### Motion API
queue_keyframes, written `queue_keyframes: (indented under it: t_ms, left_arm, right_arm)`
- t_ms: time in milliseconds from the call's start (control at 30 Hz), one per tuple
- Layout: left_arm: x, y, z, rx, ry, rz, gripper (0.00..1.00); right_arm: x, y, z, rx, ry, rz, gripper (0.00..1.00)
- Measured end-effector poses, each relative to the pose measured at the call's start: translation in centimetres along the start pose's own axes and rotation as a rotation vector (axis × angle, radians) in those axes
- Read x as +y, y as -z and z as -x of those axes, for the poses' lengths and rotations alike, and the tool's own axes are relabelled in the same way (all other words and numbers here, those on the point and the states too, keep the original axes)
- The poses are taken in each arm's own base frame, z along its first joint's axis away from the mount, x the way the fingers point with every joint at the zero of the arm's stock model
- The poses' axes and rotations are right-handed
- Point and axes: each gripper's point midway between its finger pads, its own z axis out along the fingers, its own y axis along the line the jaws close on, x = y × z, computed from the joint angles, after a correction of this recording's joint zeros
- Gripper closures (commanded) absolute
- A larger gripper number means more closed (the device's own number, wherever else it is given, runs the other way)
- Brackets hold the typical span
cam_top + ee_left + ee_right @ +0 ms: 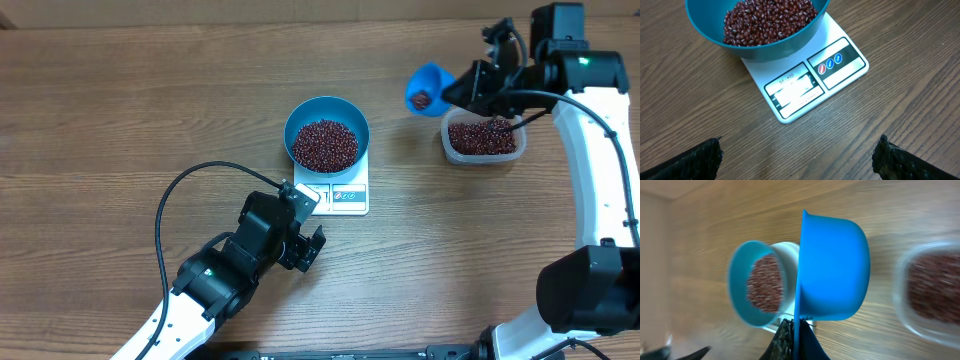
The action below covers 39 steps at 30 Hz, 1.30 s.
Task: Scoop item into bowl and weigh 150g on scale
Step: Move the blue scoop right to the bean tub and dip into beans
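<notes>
light: bright, even | shadows: soft | glare: white patch on scale point(812, 75) | right wrist: blurred

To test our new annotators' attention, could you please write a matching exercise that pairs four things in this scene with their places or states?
Things:
1. blue bowl
2. blue scoop
3. clear plastic tub
4. left tool

Places or states:
A. gripped by the right tool
B. open, in front of the scale
C. on the scale, holding beans
D. on the table, right of the scale, holding beans

Pairs: 1-C; 2-A; 3-D; 4-B
</notes>
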Motion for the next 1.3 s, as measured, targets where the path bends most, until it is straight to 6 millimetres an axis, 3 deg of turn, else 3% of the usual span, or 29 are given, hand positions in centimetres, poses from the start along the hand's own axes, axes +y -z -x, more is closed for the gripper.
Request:
queue_keyframes:
  t_ms: [133, 400, 633, 833, 1033, 1300]
  left_arm:
    - [0.0, 0.0, 0.0, 0.000, 0.000, 0.000, 0.00]
    - [0.0, 0.0, 0.0, 0.000, 0.000, 0.000, 0.00]
    - [0.0, 0.0, 0.0, 0.000, 0.000, 0.000, 0.00]
    - [0.0, 0.0, 0.0, 0.000, 0.000, 0.000, 0.00]
    - [0.0, 0.0, 0.0, 0.000, 0.000, 0.000, 0.00]
    - [0.0, 0.0, 0.0, 0.000, 0.000, 0.000, 0.00]
  right_arm:
    - [-2.4, 0.7, 0.0, -0.016, -0.008, -0.143, 0.96]
    - [-3.8, 3.5, 0.5, -0.092, 0.015, -0.302, 0.96]
    - [-7.6, 5.1, -0.2, -0.078, 0.006, -0.538, 0.96]
    - [-9.4, 6.4, 0.0, -0.083, 0.032, -0.671, 0.96]
    - [-9.8, 6.8, -0.3, -0.068, 0.062, -0.746, 0.96]
    - [-7.2, 6.0, -0.6, -0.059, 0.191, -0.871, 0.96]
